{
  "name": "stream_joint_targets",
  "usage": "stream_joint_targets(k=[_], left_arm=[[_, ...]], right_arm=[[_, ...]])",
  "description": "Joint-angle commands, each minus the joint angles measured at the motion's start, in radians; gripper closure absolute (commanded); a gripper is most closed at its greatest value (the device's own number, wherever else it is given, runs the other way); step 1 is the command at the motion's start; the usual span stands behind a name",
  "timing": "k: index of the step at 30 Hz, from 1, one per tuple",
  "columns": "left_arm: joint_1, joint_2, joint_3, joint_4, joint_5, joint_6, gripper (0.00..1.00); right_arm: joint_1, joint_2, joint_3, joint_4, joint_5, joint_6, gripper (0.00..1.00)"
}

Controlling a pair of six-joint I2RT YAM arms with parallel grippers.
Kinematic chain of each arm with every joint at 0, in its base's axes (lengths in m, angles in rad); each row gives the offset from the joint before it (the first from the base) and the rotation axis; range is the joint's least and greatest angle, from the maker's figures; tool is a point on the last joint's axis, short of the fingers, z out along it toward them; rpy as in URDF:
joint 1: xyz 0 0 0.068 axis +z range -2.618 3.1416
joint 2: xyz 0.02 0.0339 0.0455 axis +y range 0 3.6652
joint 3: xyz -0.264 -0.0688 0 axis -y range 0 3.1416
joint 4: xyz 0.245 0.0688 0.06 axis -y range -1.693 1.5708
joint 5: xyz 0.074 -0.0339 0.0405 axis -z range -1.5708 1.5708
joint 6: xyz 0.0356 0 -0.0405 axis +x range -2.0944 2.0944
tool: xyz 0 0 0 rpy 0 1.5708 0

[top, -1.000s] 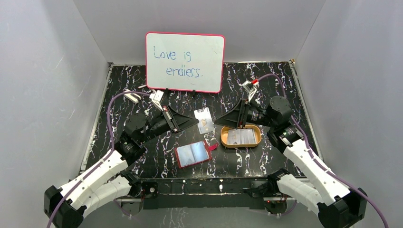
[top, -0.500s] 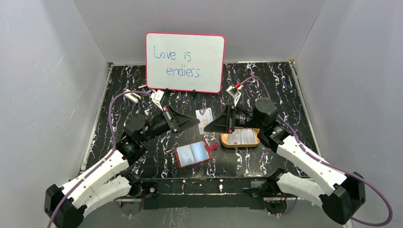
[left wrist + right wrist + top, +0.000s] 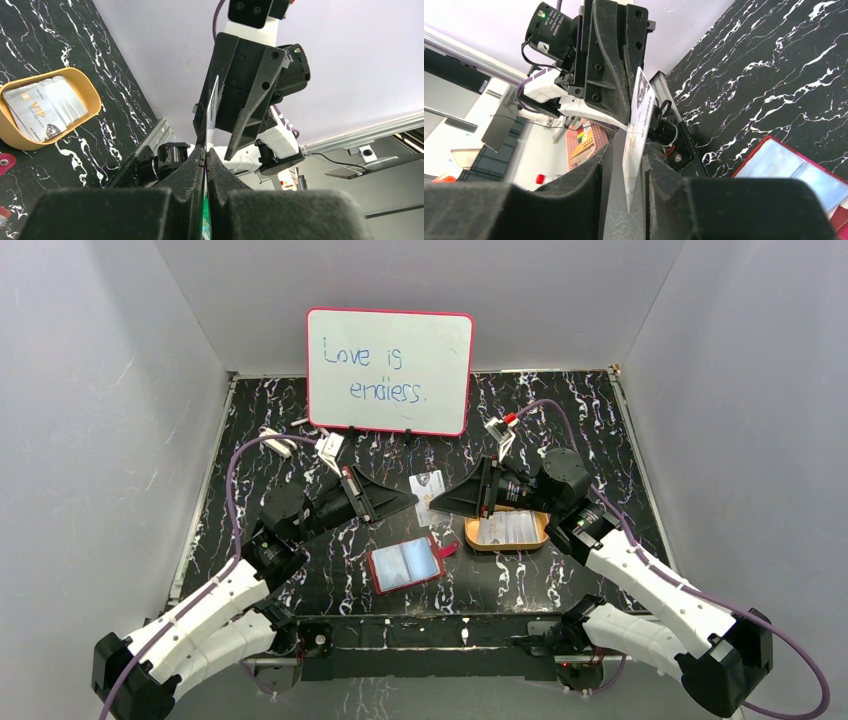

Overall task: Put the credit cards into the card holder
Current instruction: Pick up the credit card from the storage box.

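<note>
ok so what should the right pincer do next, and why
Probably close the right pincer on the credit card. The card stands between its jaws with a gap showing on one side, while the left pincer is shut on the other end, so this looks like a mid-air handover.

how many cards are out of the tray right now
1: a card held aloft by the left gripper, the right gripper with jaws either side of it. The rest lie in the orange tray; the card holder may hide some.

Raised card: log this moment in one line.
left end effector: shut on card | right end effector: open around card | wallet: open | tray: more cards
</note>
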Motion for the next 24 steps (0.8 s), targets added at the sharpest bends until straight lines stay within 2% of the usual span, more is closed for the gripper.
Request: stream_joint_targets(k=[1, 4, 6, 10, 13, 17, 19, 24], left_arm=[[0.007, -0.033, -0.006, 0.010, 0.029, 0.014, 1.00], [0.007, -0.043, -0.011, 0.006, 0.027, 0.019, 1.00], [0.006, -0.046, -0.011, -0.003, 0.026, 0.025, 1.00], [0.006, -0.051, 0.009, -0.104, 0.000, 0.068, 1.00], [0.007, -0.080, 0.038, -0.305, -0.109, 0.133, 0.74], [0.006, -0.137, 0.087, -0.603, -0.310, 0.207, 0.50], [0.006, -0.164, 0.121, -0.745, -0.431, 0.244, 0.45], [0.007, -0.179, 0.161, -1.050, -0.693, 0.280, 0.41]], right_arm=[[0.004, -0.024, 0.005, 0.085, 0.025, 0.012, 0.69], [0.002, -0.024, -0.006, 0.111, 0.025, 0.023, 0.83], [0.003, -0.017, 0.000, 0.107, 0.021, 0.019, 0.99], [0.004, -0.003, 0.054, -0.003, 0.028, -0.059, 1.00], [0.019, 0.006, 0.097, -0.131, 0.083, -0.144, 1.00], [0.059, 0.037, 0.121, -0.258, 0.173, -0.233, 1.00], [0.098, 0.068, 0.129, -0.326, 0.235, -0.270, 1.00], [0.176, 0.162, 0.112, -0.387, 0.385, -0.326, 1.00]])
